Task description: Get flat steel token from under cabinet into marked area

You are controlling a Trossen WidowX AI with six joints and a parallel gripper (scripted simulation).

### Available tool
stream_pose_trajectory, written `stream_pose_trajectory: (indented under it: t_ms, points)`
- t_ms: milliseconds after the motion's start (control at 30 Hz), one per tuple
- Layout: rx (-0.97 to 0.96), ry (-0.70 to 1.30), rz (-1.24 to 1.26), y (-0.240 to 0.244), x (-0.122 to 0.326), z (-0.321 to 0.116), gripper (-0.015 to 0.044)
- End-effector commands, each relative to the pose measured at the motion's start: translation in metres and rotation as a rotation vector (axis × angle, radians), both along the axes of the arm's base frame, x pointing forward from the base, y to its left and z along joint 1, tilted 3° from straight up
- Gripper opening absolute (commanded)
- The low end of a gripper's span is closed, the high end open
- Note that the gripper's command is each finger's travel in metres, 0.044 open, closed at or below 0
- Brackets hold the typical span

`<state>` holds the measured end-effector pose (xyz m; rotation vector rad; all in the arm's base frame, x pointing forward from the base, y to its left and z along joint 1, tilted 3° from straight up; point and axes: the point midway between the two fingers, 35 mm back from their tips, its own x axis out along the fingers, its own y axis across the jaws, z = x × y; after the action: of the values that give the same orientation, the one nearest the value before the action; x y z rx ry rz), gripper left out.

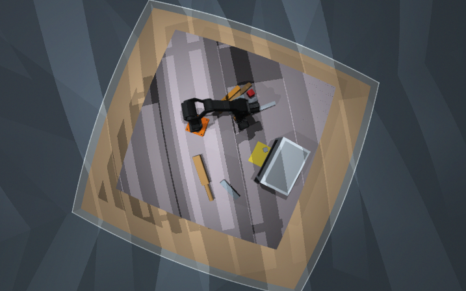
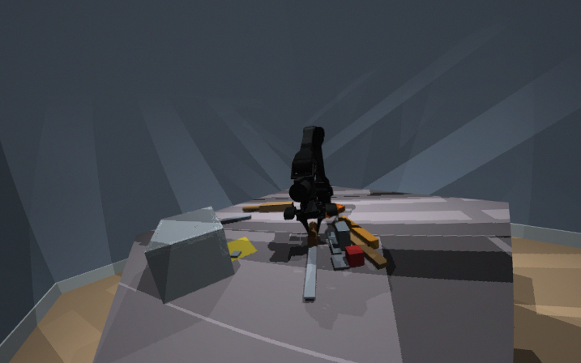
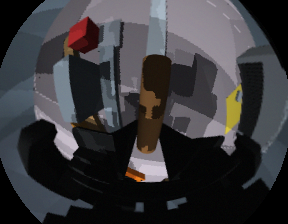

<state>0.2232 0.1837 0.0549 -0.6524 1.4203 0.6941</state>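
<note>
The steel token (image 1: 265,149) (image 2: 236,254) (image 3: 238,95) is a small grey square, flat in the cabinet-side part of the yellow marked area (image 1: 257,156) (image 2: 245,245) (image 3: 232,119). I cannot tell if it is wholly inside. The grey cabinet (image 1: 286,166) (image 2: 193,268) stands close behind it. My gripper (image 2: 312,228) (image 3: 148,123) is shut on the brown handle (image 3: 156,90) of a tool with a long flat grey blade (image 1: 268,106) (image 2: 310,275) (image 3: 158,25). The tool is to one side, apart from token and cabinet. Its exact height is unclear.
Beside the tool are a red cube (image 1: 251,93) (image 2: 354,256) (image 3: 84,35), a grey block (image 2: 342,233) with flat grey pieces, an orange bar (image 2: 365,237) and a brown bar (image 2: 374,257). Across the table lie a wooden paddle (image 1: 201,169) and a grey strip (image 1: 229,189).
</note>
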Motion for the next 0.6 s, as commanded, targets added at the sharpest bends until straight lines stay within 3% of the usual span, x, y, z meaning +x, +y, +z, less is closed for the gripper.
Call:
stream_pose_trajectory:
  t_ms: [0,567]
  points:
    - [0.012,-0.018,-0.003,0.009,0.004,0.005,0.0]
    - [0.014,-0.018,-0.003,0.028,0.004,0.006,0.0]
